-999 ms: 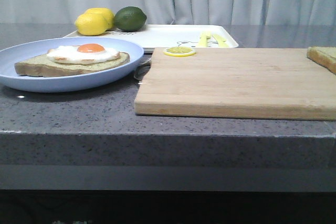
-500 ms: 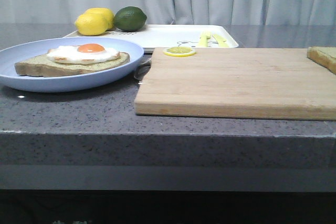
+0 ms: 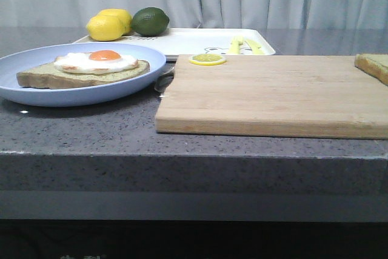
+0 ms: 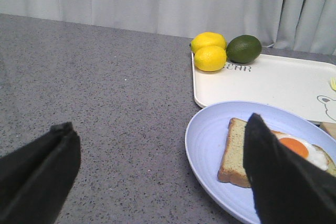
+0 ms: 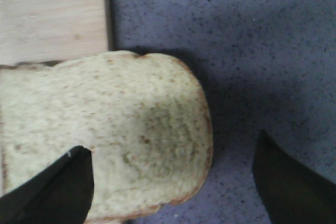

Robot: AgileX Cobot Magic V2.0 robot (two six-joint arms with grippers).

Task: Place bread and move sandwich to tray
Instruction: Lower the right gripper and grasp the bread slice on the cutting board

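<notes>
1. The right end effector (image 5: 170,184), fingers apart, is hovering over the thick tan slice of bread (image 5: 105,135), which is overhanging the wooden cutting board (image 5: 52,22) onto the grey counter (image 5: 236,51)
2. Advice: be centring both fingers on the crust edges before closing
3. The left end effector (image 4: 160,174) is waiting, fingers apart, beside the egg-topped sandwich (image 4: 273,153)

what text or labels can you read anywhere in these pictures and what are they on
"EAR": dark capital letters printed on the wide white rectangular tray, beside the green avocado; one of the two yellow lemons seems to hide the start of the word.
Small cartoon print on the tray's surface: a drawing, no letters legible.
Nothing else in any view carries readable text.
</notes>
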